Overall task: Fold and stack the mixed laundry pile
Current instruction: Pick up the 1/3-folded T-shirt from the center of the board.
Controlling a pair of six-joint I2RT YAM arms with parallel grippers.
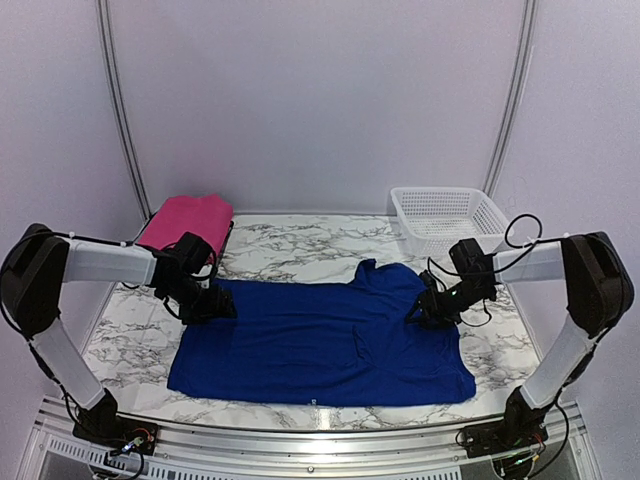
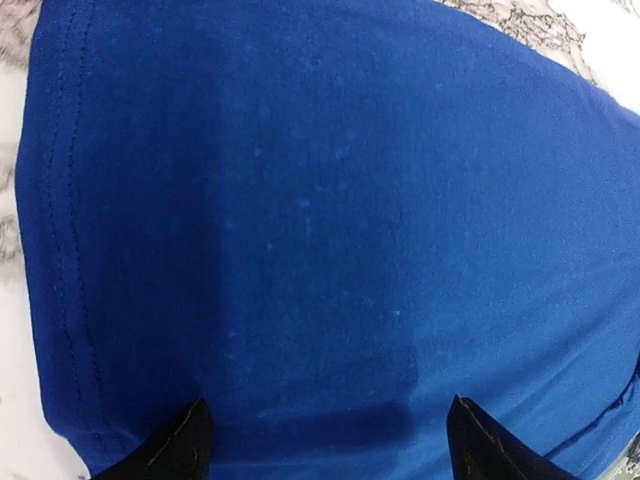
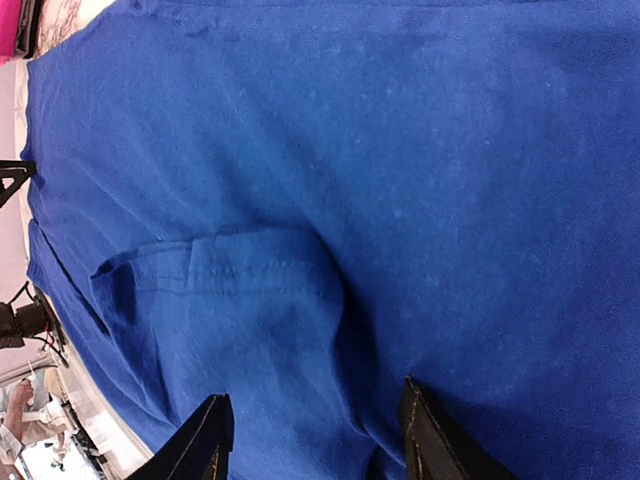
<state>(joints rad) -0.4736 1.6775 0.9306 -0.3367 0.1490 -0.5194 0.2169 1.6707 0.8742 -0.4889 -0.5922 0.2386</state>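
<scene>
The royal blue garment (image 1: 320, 340) lies spread flat across the marble table, with a sleeve folded inward (image 3: 230, 270) near its middle. The magenta-pink garment (image 1: 185, 220) sits folded at the back left. My left gripper (image 1: 215, 305) hovers low over the blue garment's far left edge. In the left wrist view the left gripper (image 2: 325, 440) stands open, with flat blue cloth (image 2: 330, 200) under it. My right gripper (image 1: 425, 310) is over the garment's far right part. The right wrist view shows the right gripper (image 3: 315, 430) open above a soft ridge of blue cloth.
A white mesh basket (image 1: 445, 215) stands at the back right corner. The pink garment rests on a dark tray (image 1: 228, 240) at the back left. Bare marble table (image 1: 290, 245) shows behind the blue garment and on both sides of it.
</scene>
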